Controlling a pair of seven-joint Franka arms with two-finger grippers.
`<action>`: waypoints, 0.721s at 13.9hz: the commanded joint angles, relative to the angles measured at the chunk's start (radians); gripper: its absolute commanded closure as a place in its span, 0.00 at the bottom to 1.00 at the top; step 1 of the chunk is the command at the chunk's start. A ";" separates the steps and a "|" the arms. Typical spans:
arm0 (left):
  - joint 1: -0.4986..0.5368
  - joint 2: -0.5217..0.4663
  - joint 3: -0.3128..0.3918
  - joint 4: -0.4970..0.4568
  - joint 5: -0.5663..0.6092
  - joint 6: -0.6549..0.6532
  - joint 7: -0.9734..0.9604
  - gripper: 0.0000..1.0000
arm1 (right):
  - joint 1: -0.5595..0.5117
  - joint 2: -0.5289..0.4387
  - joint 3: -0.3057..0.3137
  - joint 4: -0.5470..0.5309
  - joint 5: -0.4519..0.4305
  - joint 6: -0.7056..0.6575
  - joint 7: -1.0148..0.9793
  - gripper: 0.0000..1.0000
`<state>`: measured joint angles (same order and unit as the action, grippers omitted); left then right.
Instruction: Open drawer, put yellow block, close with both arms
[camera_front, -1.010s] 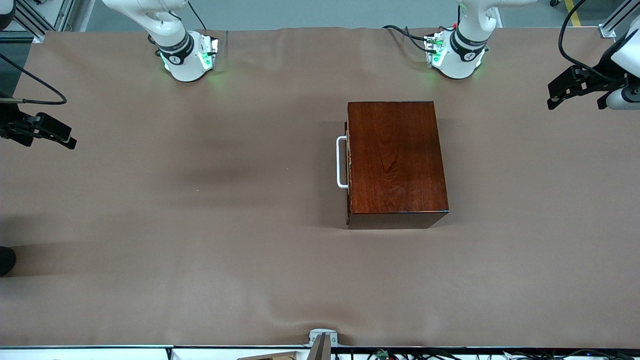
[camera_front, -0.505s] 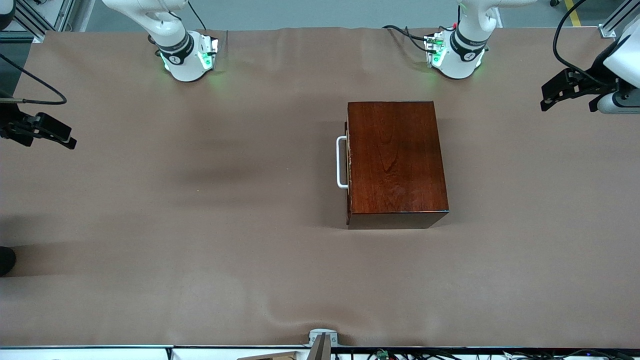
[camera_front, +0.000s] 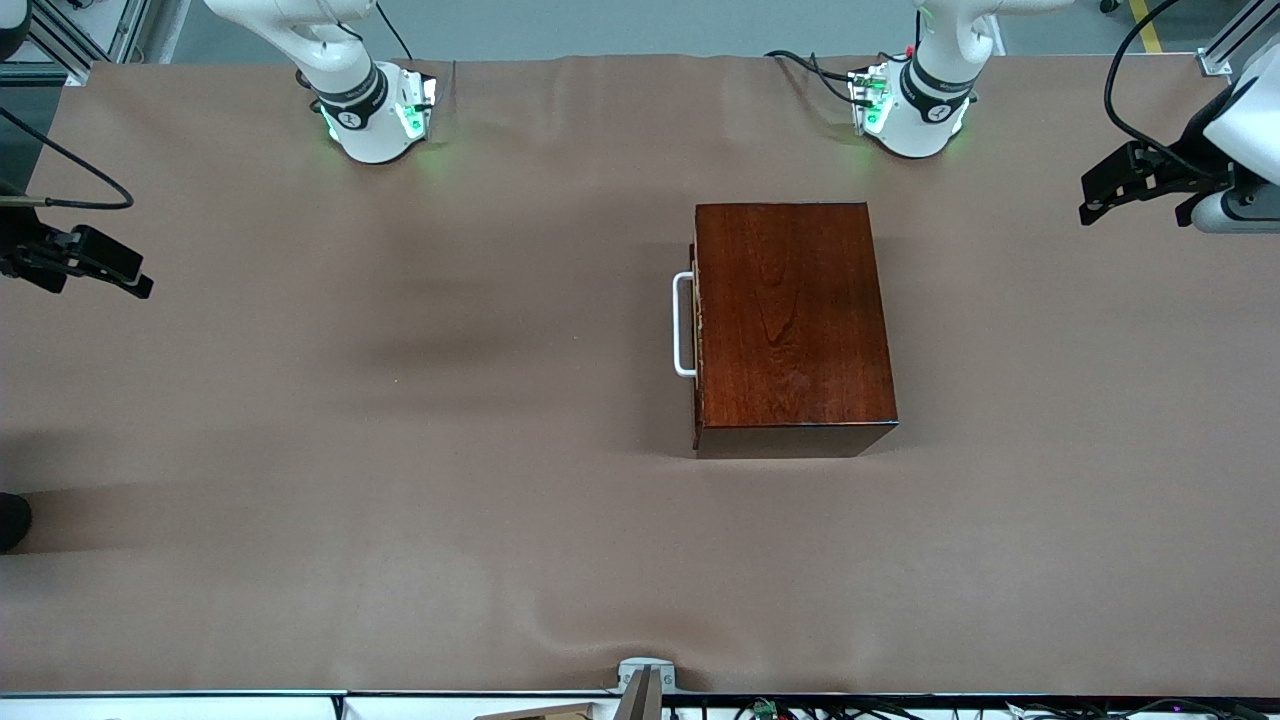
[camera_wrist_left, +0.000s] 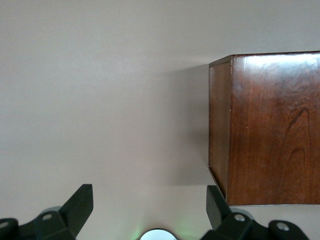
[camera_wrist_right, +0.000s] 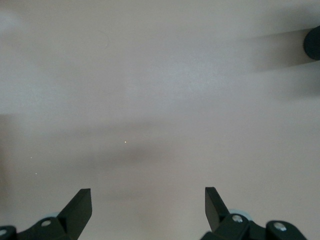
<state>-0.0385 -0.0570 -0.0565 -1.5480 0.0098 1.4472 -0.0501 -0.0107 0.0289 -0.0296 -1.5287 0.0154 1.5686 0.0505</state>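
The dark reddish-brown wooden box (camera_front: 790, 320) stands on the table near the left arm's base. Its drawer is pushed in, and only the white bar handle (camera_front: 683, 325) shows, facing the right arm's end of the table. The yellow block is out of view. My left gripper (camera_front: 1090, 200) is open and empty, up over the left arm's end of the table. In its wrist view (camera_wrist_left: 150, 205) the box's plain end (camera_wrist_left: 270, 130) shows. My right gripper (camera_front: 135, 280) is open and empty over the right arm's end of the table, above bare cloth (camera_wrist_right: 148, 207).
Brown cloth (camera_front: 400, 450) covers the table. The arm bases (camera_front: 375, 110) (camera_front: 915, 105) glow green along the edge farthest from the front camera. A dark round thing (camera_front: 12, 520) sits at the right arm's end. A metal bracket (camera_front: 645, 675) sits at the nearest edge.
My left gripper has moved a little toward the box. The right arm and the box have not moved.
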 joint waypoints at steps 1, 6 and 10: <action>0.014 0.009 0.001 0.003 -0.001 0.001 0.055 0.00 | -0.011 -0.020 0.010 -0.008 -0.003 -0.001 -0.003 0.00; 0.011 0.011 0.001 0.003 0.002 0.001 0.072 0.00 | -0.011 -0.020 0.010 -0.008 -0.003 0.001 -0.003 0.00; 0.011 0.011 -0.002 0.003 0.004 0.001 0.072 0.00 | -0.011 -0.020 0.010 -0.008 -0.003 0.001 -0.003 0.00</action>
<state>-0.0335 -0.0430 -0.0527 -1.5480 0.0098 1.4477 0.0000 -0.0107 0.0289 -0.0295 -1.5287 0.0154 1.5686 0.0505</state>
